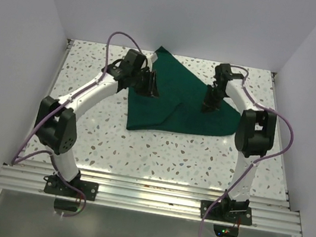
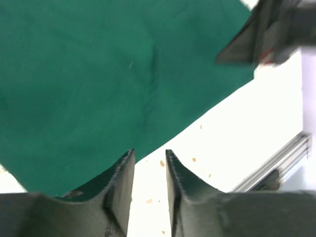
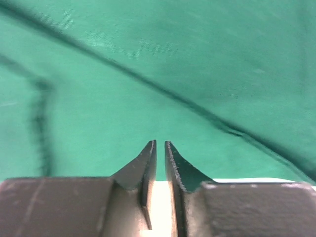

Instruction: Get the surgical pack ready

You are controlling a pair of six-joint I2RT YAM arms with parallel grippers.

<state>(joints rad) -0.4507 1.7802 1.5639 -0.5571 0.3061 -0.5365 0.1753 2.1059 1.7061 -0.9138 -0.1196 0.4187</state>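
Left fingers (image 2: 123, 173) narrowly parted, right fingers (image 3: 148, 158) almost closed, both empty.
We are hovering over the green drape (image 1: 173, 100) at 12 o'clock on the worktop (image 1: 170, 156); folding seems in hand, next needing an edge pinch.

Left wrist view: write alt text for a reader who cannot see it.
A dark green cloth fills the upper left, lying on a white speckled table. The left gripper stands at the bottom edge, its dark fingers slightly apart with nothing between them, at the cloth's edge. A blurred part of the right arm shows top right.
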